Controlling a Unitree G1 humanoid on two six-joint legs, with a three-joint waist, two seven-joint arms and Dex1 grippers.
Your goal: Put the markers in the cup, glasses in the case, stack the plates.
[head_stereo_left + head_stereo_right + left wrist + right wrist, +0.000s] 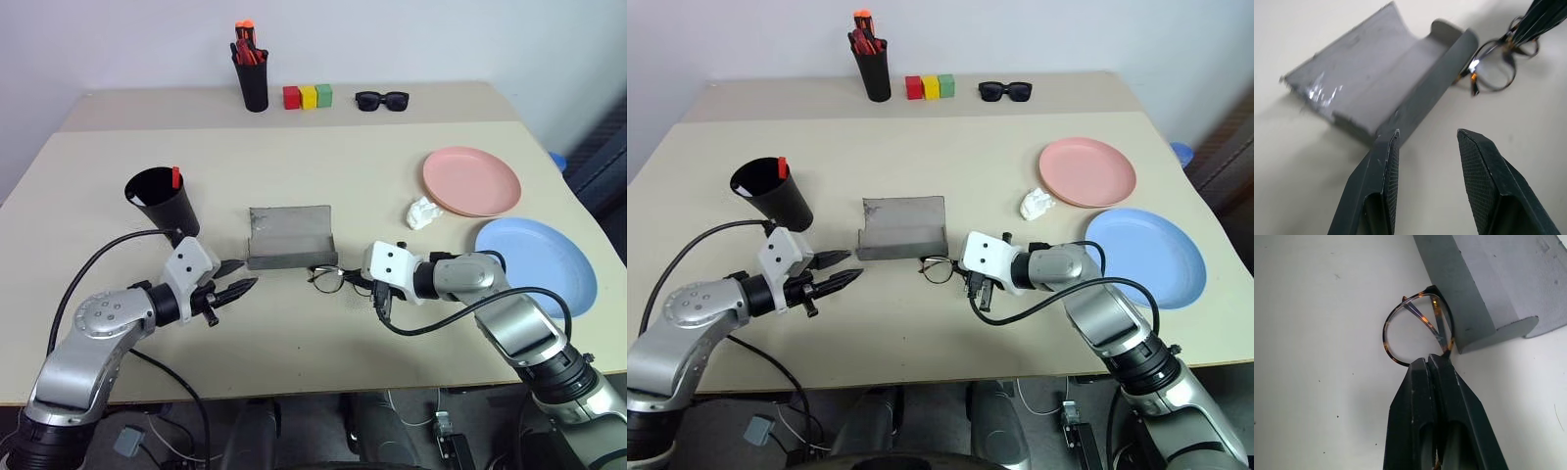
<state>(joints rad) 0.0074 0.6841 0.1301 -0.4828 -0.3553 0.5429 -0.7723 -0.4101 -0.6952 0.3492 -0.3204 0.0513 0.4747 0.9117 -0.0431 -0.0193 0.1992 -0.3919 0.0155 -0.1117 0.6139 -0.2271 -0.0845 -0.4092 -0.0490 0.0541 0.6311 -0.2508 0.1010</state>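
So my left gripper (238, 287) is hanging half open with nothing in it, and the black cup (165, 201) sits just behind it with a red-capped marker (176, 177) already poking out. Ahead of its fingertips is the grey case (290, 237), lying open, trough up, I'd guess so the glasses can drop straight in. Over on the right, my right gripper (1430, 363) is pinched shut on the wire-frame glasses (1418, 335), which rest on the table touching the case's front edge. Past that arm, the pink plate (471, 180) and blue plate (537, 260) aren't stacked yet.
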